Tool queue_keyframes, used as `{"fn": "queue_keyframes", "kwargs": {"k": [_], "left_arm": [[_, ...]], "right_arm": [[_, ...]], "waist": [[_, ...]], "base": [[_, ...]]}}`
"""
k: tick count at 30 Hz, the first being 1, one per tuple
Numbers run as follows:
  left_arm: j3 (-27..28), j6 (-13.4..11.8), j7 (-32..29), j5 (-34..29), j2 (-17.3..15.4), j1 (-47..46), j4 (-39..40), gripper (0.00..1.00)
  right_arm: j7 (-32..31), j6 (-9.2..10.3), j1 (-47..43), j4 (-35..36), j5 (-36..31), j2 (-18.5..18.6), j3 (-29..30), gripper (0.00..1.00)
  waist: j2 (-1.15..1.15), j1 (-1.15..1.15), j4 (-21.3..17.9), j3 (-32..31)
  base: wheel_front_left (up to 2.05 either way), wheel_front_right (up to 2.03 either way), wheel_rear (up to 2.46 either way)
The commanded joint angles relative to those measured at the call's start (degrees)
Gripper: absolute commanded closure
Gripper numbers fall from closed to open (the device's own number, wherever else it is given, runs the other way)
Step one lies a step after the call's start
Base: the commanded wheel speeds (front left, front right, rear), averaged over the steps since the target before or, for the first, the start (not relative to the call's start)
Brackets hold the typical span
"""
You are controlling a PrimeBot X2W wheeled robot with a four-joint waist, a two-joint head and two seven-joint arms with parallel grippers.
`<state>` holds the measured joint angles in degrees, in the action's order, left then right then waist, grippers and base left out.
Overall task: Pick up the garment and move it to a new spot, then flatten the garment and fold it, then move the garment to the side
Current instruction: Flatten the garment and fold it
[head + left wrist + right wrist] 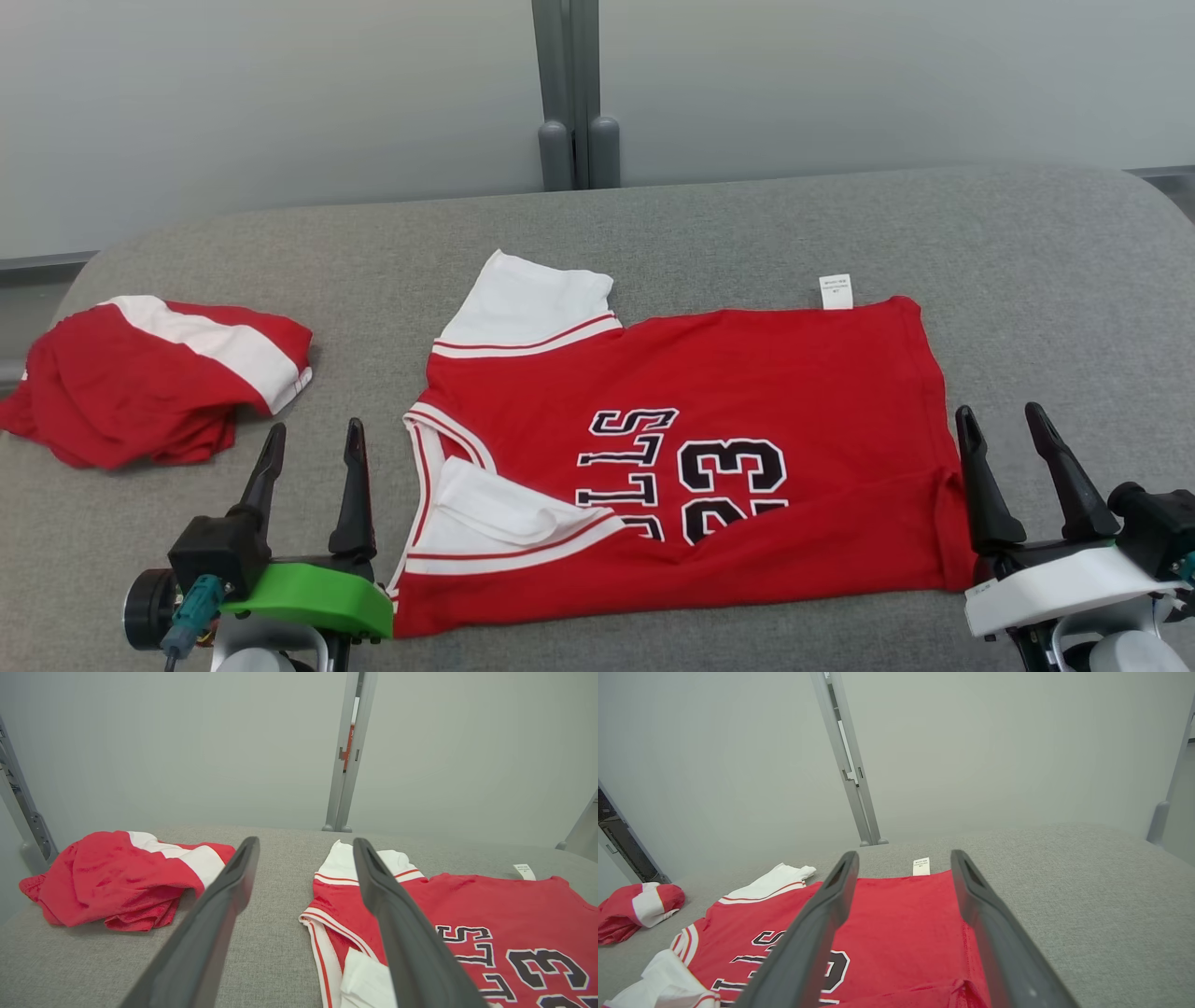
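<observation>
Head view: the red jersey (728, 373) lies spread on the grey desk (1027, 252), straight in front of me. Its neck opening is toward my left and its hem toward my right. The far white sleeve lies out flat. The near white sleeve is folded in over the chest. The near long edge is turned up over the front and cuts off part of the black "23" and the letters beside it. A small white label (836, 290) sticks out past the far edge.

My left fingers (354, 485) stand fully apart and hold nothing. They rise just left of the neck opening, with bare desk between them. My right fingers (977, 490) are also spread and empty, at the hem end. The inner one sits right against the jersey's edge, but I cannot tell whether it touches the cloth.

A second red and white bundle (159, 383) sits crumpled near the desk's left end, well apart from the jersey.

In the left wrist view, my left fingers (224, 905) frame bare desk, with the bundle (117, 877) on one side and the jersey (504, 900) on the other. In the right wrist view, my right fingers (822, 914) straddle the jersey (901, 914) near its hem, and the label (921, 866) shows between their tips.
</observation>
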<state>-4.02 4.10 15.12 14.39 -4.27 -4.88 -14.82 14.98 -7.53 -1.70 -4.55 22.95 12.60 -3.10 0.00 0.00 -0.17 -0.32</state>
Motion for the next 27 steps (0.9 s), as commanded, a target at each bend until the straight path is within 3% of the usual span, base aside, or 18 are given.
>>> {"fn": "queue_keyframes", "kwargs": {"k": [1, 27], "left_arm": [[-0.5, 0.4, 0.0, -1.1, -0.6, -0.9, -0.2, 0.0], [1.6, -0.4, 0.0, -2.2, 0.3, 3.5, 0.0, 0.0]], "right_arm": [[0.3, 0.08, -0.7, 0.6, -0.7, -0.4, 0.2, 0.0], [0.3, 0.08, -2.6, -0.5, -4.3, -1.5, 0.2, 0.0]], "waist": [[0.0, 0.0, 0.0, 0.1], [0.0, 0.0, 1.2, -0.3]], "base": [[0.0, 0.0, 0.0], [0.0, 0.0, 0.0]]}}
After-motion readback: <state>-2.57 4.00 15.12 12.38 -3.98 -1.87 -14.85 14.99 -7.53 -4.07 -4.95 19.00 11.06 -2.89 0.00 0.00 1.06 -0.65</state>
